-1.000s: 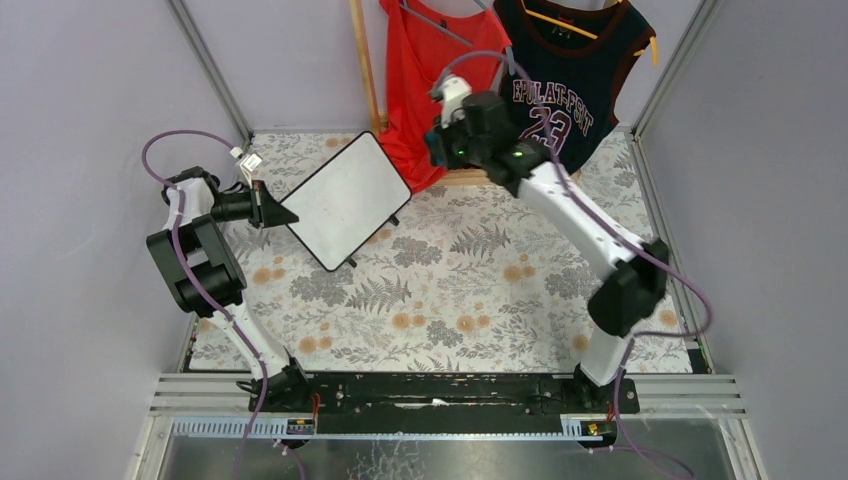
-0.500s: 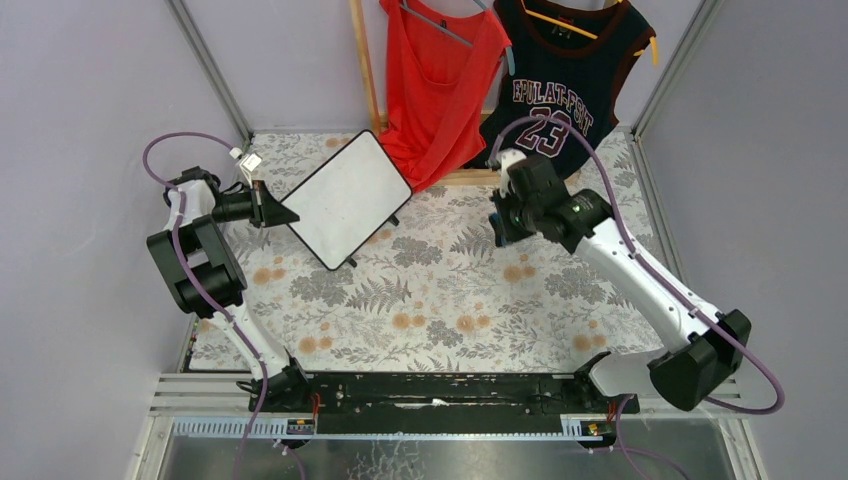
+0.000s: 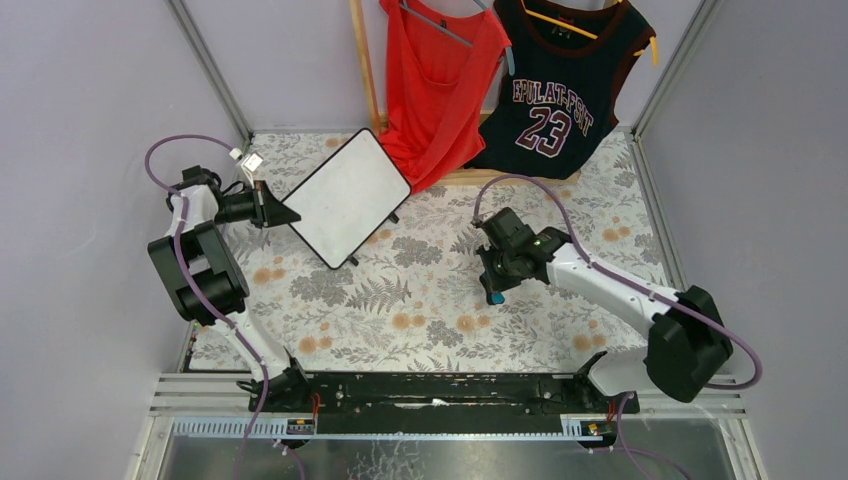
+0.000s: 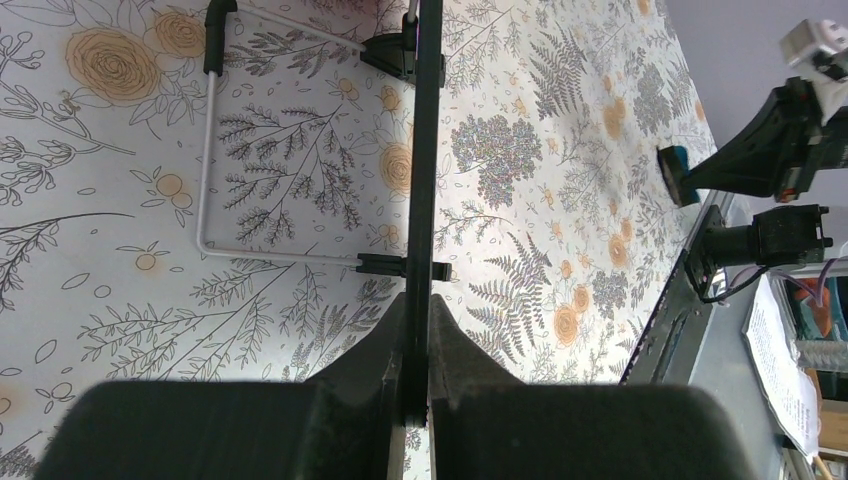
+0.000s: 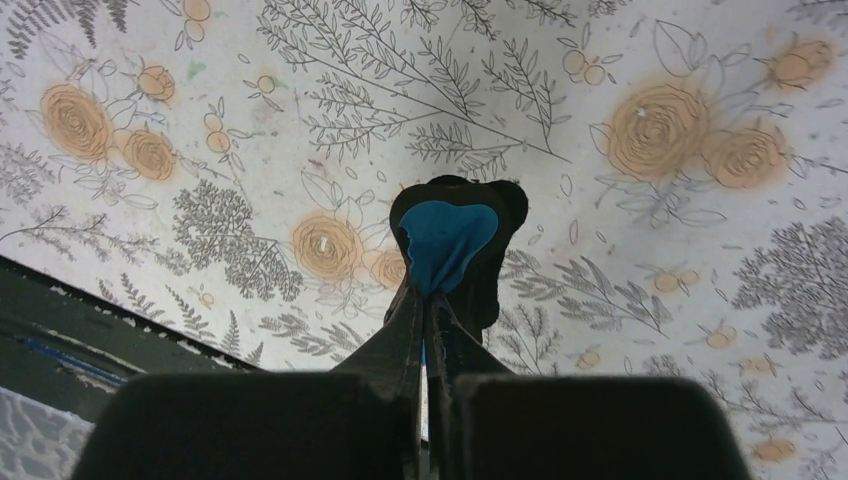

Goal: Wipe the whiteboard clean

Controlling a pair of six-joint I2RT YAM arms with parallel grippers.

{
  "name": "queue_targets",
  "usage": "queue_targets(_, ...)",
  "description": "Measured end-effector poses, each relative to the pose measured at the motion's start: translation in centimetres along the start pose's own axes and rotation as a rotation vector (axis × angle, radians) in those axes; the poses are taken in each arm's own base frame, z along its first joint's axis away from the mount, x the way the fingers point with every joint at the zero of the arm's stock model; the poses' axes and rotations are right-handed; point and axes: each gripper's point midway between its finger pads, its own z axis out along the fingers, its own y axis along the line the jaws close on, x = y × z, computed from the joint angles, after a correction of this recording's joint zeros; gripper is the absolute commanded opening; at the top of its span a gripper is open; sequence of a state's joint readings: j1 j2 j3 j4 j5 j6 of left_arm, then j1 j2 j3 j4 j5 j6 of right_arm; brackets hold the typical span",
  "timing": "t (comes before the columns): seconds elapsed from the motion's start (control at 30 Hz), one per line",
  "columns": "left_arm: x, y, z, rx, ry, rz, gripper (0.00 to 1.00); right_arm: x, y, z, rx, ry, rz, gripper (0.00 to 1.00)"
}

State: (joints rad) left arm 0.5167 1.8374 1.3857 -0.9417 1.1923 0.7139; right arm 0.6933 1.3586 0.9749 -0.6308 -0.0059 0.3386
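Top external view gives you the whiteboard [image 3: 346, 197] at the far left of the worktop [image 3: 420, 320]. It stands tilted on the flowered cloth, with a short side near the red top [image 3: 435, 80] that hangs on the back wall. Its face reads plain white, with no marks you can make out. Your left fingers [image 3: 288, 214] are closed on the board's left edge. In the left wrist view the two fingers [image 4: 405, 340] pinch the thin black frame [image 4: 424, 150], seen edge-on, and a bent wire stand [image 4: 205, 170] lies against the cloth behind it.

Your right fingers [image 3: 493, 288] are well apart from the board, low over the middle of the worktop and pointing down. They are clamped on a small blue eraser [image 3: 495, 298]. The right wrist view shows the blue piece [image 5: 447, 240] held at the fingertips [image 5: 412, 315] just above the flowers, but you cannot tell whether it touches the cloth. A dark numbered jersey [image 3: 555, 90] hangs beside the red top.
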Motion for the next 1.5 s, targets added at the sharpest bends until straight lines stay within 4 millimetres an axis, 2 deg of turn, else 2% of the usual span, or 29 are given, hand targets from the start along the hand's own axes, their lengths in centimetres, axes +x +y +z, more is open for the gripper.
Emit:
queue_targets(0.3,0.0,0.1,0.0,-0.005,0.0,-0.008,0.0,0.2,0.2,4.0,0.003,0.032,0.007,0.04)
queue_targets(0.47,0.0,0.1,0.0,-0.006,0.0,-0.011,0.0,0.4,0.1,5.2,0.01,0.052,0.008,0.15)
queue_targets(0.63,-0.1,0.1,0.0,-0.006,0.0,-0.012,0.0,1.0,0.0,5.9,0.02,0.079,0.011,0.31)
queue_targets(0.73,0.0,0.1,0.0,-0.007,0.0,-0.013,0.0,1.2,-0.1,6.3,0.024,0.095,0.014,0.36)
queue_targets(0.87,0.0,0.1,0.0,-0.007,0.0,-0.013,0.0,1.2,0.0,6.4,0.022,0.096,0.017,0.48)
queue_targets(0.93,0.0,0.1,0.0,-0.007,0.0,-0.013,0.0,1.0,0.1,6.4,0.017,0.092,0.021,0.5)
queue_targets(1.1,0.0,0.1,0.0,-0.007,0.0,-0.013,0.0,0.2,0.8,5.6,-0.005,0.074,0.017,0.51)
queue_targets(1.3,0.0,0.1,0.0,-0.007,0.0,-0.013,0.0,-1.0,2.7,3.7,-0.057,0.026,-0.02,0.5)
queue_targets(1.5,0.0,0.2,0.1,-0.006,-0.002,-0.015,0.0,-0.8,3.6,3.4,0.029,0.013,-0.093,0.49)
